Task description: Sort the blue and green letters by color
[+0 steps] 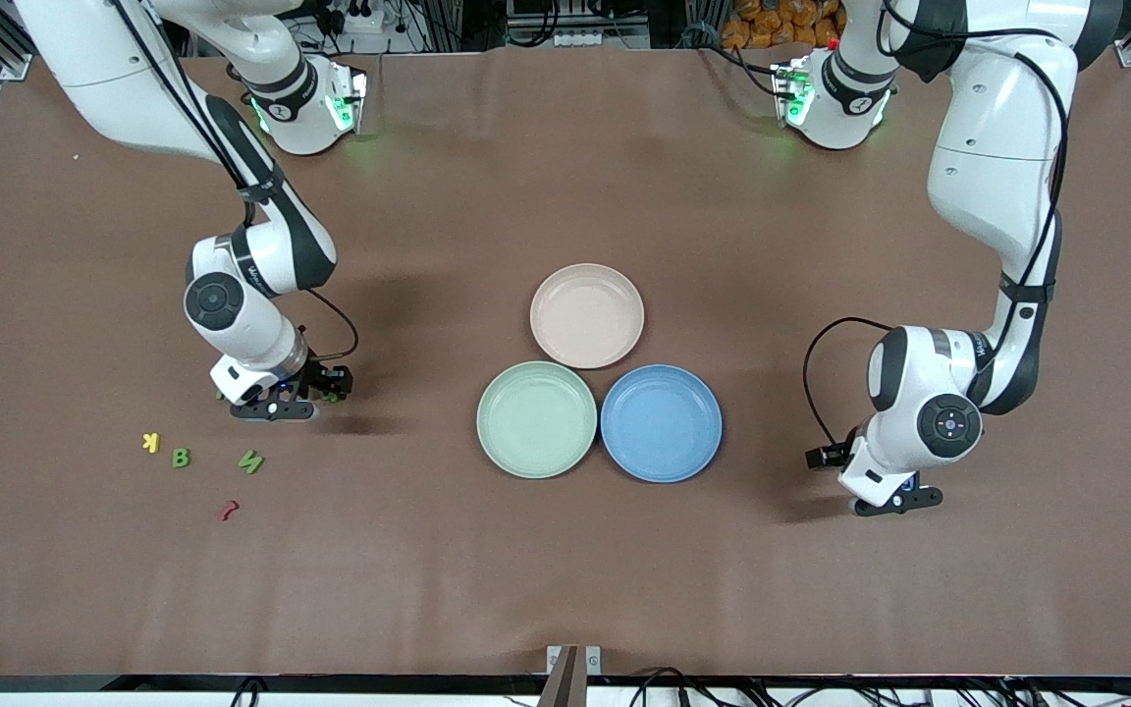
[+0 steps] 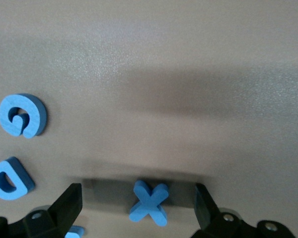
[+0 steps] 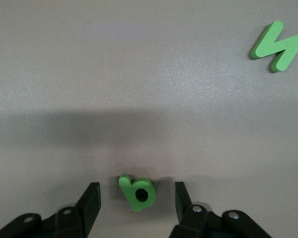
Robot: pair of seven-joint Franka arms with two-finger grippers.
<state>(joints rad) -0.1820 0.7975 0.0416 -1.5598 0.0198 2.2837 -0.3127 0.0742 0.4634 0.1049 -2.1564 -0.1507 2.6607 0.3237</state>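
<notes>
Right gripper [image 3: 137,198] low at the bench [image 1: 565,589], fingers [image 3: 89,203] part-open either side of green p [image 3: 137,192], not touching; green N [image 3: 278,46], green B [image 1: 181,458], yellow K [image 1: 151,442], red piece [image 1: 228,510] lie nearby. Left gripper [image 2: 139,208] wide open astride blue X [image 2: 149,202]; blue G [image 2: 22,115], D [image 2: 10,178] beside it.

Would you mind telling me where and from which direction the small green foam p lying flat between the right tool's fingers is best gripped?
Come straight down from above and pinch the small green foam p across its round bowl. It lies flat on the table, so only its side edges offer faces, and the right tool already straddles it with jaws open.
</notes>
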